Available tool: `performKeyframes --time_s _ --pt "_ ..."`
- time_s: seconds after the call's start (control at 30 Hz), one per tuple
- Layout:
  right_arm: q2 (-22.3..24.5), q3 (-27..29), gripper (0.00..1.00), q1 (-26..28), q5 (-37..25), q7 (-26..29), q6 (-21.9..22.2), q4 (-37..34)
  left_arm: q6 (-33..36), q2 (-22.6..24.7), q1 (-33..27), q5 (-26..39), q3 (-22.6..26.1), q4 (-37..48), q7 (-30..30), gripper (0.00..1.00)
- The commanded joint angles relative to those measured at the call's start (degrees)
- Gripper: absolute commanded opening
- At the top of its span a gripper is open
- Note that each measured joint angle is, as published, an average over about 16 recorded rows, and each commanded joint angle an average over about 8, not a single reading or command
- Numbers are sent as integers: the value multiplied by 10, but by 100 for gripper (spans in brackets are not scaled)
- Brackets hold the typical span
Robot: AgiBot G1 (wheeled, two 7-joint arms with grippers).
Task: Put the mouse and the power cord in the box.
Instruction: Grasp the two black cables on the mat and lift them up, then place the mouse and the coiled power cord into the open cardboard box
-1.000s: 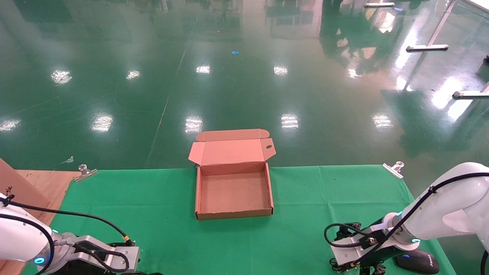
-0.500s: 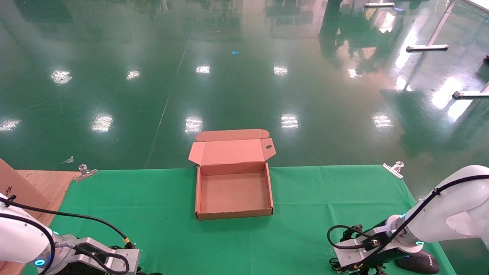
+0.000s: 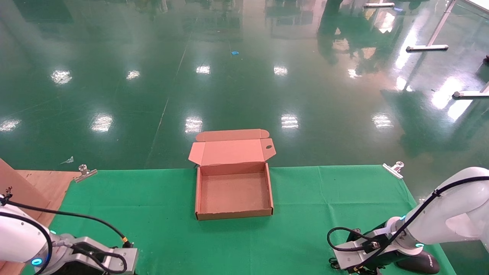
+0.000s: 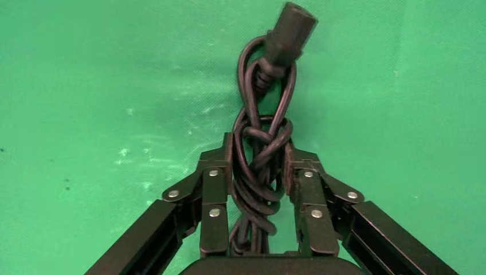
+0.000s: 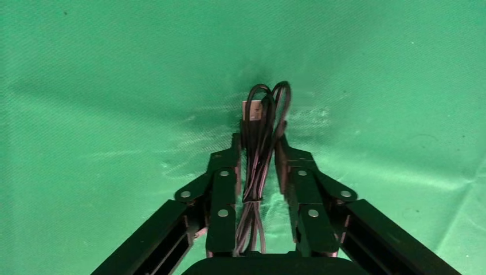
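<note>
Black power cord (image 4: 261, 166), knotted into a tight bundle, pinched between the left gripper (image 4: 259, 172) fingers (image 4: 213, 200), plug end jutting past the tips; bundled so, easy to carry as one lump. Near the box (image 3: 233, 193), well to its left and nearer the robot. Mouse (image 3: 418, 261) lying on the green table (image 3: 313, 214) to the box's right, its thin folded wire (image 5: 259, 149) pinched between the right gripper (image 5: 259, 172) fingers, body apart from them. Box open and bare inside.
</note>
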Motion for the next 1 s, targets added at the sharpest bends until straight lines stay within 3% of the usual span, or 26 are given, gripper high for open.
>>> performKeyframes --time_s 0.03,0.43,0.73,1.0 --pt "0 0 0 -1 0 -1 0 -1 0 0 1 0 0 2 1 0" --pt "19 16 0 42 23 -16 -55 6 39 -13 -48 -4 -3 -4 6 0" --pt "34 31 0 133 44 -26 -138 30 90 -14 -138 1 0 -32 -4 0" --pt "20 41 0 211 60 6 -191 62 122 7 -214 -7 -6 -61 -36 0"
